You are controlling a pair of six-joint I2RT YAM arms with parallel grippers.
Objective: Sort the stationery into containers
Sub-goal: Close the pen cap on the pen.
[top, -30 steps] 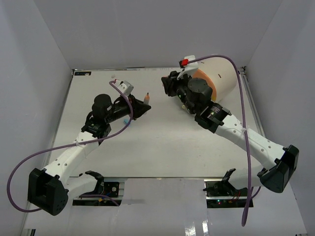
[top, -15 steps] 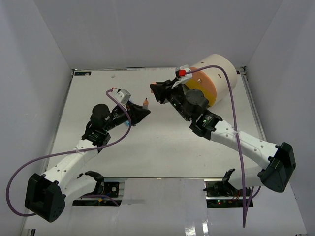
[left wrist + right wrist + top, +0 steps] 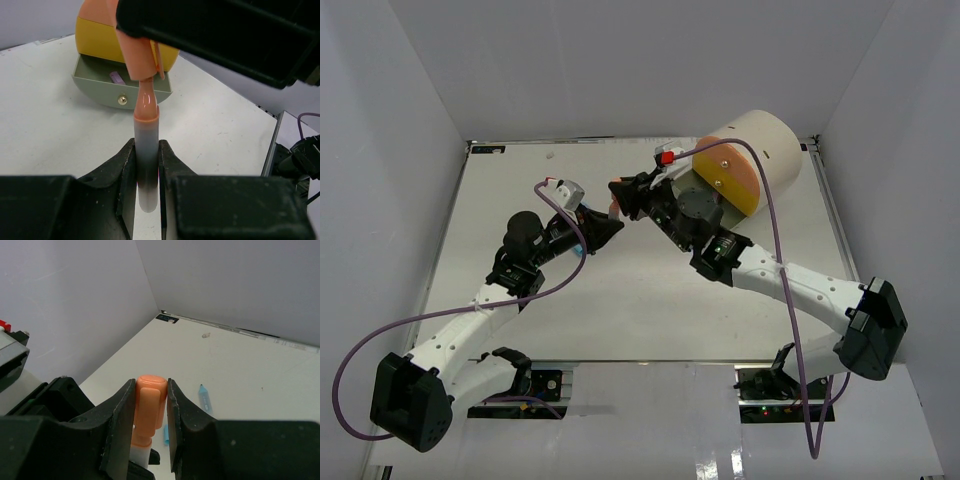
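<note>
Marker [image 3: 146, 145] and cap [image 3: 140, 55] end to end over table [image 3: 650, 310]
Clamped upright in left gripper [image 3: 146, 160], tip pointing into orange cap pinched by right gripper [image 3: 151, 410]; barrel's lower end hidden between fingers [image 3: 122, 170], join unclear from above

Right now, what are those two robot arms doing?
They are putting a marker back together. The left gripper holds the marker by its grey barrel, orange tip pointing out. The right gripper holds the orange cap right at that tip, not yet pushed fully on. Behind them, the grey-olive drawer stands open with a small purple piece inside.
</note>
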